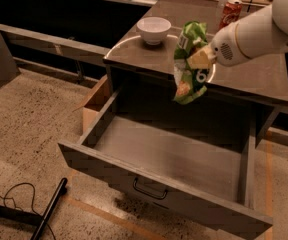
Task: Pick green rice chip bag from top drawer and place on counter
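Observation:
The green rice chip bag (190, 64) hangs crumpled in the air, just in front of the counter's front edge and above the back of the top drawer. My gripper (200, 58) is shut on the bag's right side, with the white arm reaching in from the upper right. The top drawer (169, 154) stands pulled wide open and its grey floor is bare. Its dark bar handle (149, 189) shows on the front panel. The counter (249, 71) is the glossy grey-brown top of the cabinet behind the bag.
A white bowl (154, 30) sits on the counter's left part. A red soda can (230, 14) stands at the counter's back. A cardboard box (96, 104) rests on the floor left of the drawer. A black cable and pole (46, 211) lie on the floor at lower left.

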Controlling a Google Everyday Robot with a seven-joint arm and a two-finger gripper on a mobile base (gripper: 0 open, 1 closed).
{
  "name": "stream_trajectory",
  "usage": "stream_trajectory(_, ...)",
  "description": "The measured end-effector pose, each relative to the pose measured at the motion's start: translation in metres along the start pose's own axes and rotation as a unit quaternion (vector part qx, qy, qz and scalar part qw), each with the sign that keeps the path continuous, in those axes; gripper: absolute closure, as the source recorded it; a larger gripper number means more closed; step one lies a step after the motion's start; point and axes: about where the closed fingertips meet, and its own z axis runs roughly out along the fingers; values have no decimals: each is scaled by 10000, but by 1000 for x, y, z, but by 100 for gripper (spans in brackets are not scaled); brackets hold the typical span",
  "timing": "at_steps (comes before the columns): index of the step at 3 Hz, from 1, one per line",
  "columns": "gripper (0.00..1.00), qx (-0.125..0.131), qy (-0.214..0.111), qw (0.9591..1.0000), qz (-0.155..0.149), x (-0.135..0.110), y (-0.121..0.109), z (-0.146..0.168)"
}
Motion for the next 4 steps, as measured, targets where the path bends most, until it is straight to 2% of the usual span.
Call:
stream_trajectory(1,100,425,-216,9987,-172,-38,-30,10)
stream_trajectory(2,100,901,-186,9952,-338,-55,-62,25)
stream_trajectory(3,81,1397,1,9890,-482,-62,-105,48)
stream_trajectory(4,58,1596,66,9858,-512,-65,-129,59)
